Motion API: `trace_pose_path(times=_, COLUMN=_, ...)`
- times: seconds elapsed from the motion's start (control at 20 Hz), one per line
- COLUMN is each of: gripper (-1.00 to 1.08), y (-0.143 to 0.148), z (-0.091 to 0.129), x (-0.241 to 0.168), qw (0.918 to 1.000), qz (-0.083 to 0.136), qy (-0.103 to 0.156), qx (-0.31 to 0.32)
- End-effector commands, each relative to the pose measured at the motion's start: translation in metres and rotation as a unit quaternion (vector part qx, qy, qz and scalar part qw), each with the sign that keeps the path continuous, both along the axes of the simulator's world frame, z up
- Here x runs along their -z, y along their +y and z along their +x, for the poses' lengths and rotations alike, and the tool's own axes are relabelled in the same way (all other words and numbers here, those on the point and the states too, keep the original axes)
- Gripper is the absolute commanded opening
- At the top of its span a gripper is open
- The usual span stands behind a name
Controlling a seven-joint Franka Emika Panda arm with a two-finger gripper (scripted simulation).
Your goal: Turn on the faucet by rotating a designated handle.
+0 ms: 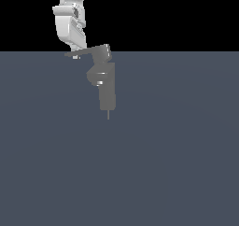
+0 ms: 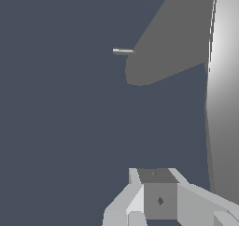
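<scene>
White gripper (image 1: 74,46) hangs right at the far tip of the handle (image 1: 83,53), maybe touching it; I cannot tell if its jaws are wide or narrow. That thin bar sticks out sideways, toward the exterior view's left, from the top of the faucet (image 1: 105,78).

One faucet (image 1: 106,82) shows in the exterior view, with one handle (image 1: 81,53) sticking out sideways from its top cap and one thin pin (image 1: 108,114) hanging below its body. One white arm (image 1: 70,24) comes down beside it, and there is one flat grey bench (image 1: 177,150) surface under everything. The wrist view shows one set of fingers (image 2: 161,199), too close to count apart.
</scene>
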State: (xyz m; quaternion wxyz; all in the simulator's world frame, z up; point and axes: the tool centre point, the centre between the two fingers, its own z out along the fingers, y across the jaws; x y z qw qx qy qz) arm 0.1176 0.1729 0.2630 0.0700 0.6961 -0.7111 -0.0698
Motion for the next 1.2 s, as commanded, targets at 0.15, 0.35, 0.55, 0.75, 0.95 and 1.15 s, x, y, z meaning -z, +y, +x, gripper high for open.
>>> trace_pose_path(times=0.15, gripper=-1.00, y=0.001, z=-0.010, x=-0.002, qw=1.0000, qz=0.000, qy=0.000, qx=0.000)
trace_pose_path(times=0.35, gripper=-1.00, y=0.001, z=-0.017, x=-0.003, qw=1.0000, qz=0.000, qy=0.000, qx=0.000)
trace_pose_path(times=0.55, gripper=-1.00, y=0.002, z=-0.025, x=-0.005, qw=1.0000, qz=0.000, qy=0.000, qx=0.000)
trace_pose_path(times=0.75, gripper=-1.00, y=0.002, z=-0.033, x=-0.007, qw=1.0000, qz=0.000, qy=0.000, qx=0.000)
trace_pose_path(times=0.95, gripper=-1.00, y=0.003, z=-0.042, x=-0.008, qw=1.0000, qz=0.000, qy=0.000, qx=0.000)
trace_pose_path(times=1.15, gripper=-1.00, y=0.003, z=-0.051, x=-0.010, qw=1.0000, qz=0.000, qy=0.000, qx=0.000)
